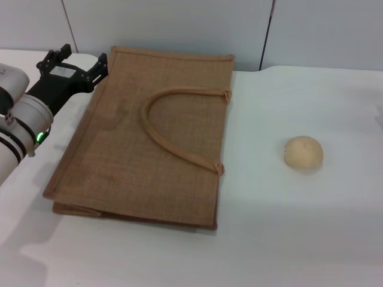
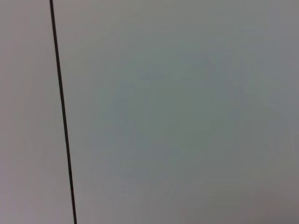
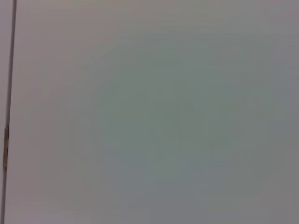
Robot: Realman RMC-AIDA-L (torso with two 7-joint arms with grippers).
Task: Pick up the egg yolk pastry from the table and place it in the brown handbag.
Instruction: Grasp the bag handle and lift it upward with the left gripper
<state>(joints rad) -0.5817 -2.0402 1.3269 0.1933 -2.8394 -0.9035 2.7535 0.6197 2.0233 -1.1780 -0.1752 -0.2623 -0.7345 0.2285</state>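
While the small pale-yellow dome-shaped egg yolk pastry [image 1: 303,152] is sitting on the plain white desk [image 1: 287,233], well right of the flat tan woven jute handbag [image 1: 149,143], the left gripper [image 1: 75,63] is hovering beside the bag's far left corner, jaws spread apart and empty.

Plain grey wall panel [image 2: 177,112], thin dark vertical seam [image 2: 62,112]

Head view looking forward and down over the counter [image 1: 311,239], both wrist views facing blank grey panelling, possibly wall, nothing shared.
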